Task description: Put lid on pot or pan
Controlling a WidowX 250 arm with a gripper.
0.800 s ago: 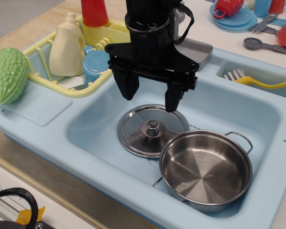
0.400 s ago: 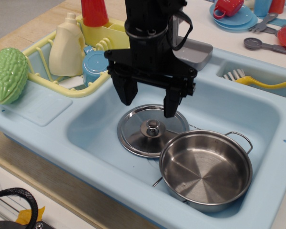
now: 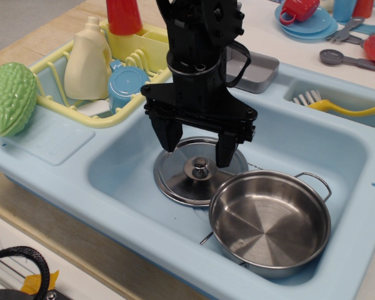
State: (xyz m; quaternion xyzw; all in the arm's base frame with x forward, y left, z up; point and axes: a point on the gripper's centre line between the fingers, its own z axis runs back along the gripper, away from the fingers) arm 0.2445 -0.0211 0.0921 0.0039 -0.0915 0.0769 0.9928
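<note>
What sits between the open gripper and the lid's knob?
Nothing: in the only view, the gripper hangs open over the lid, with bare air above the knob.

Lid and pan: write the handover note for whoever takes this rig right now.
Gripper: open, empty, fingers straddling the space just above the lid's knob.
Lid: flat on the sink floor, knob up, its right edge tucked behind the pan's rim.
Pan: upright and empty, front right in the sink.
Done: gripper lined up over the knob.
Left: descend, grip the knob, lift, set the lid on the pan.
</note>
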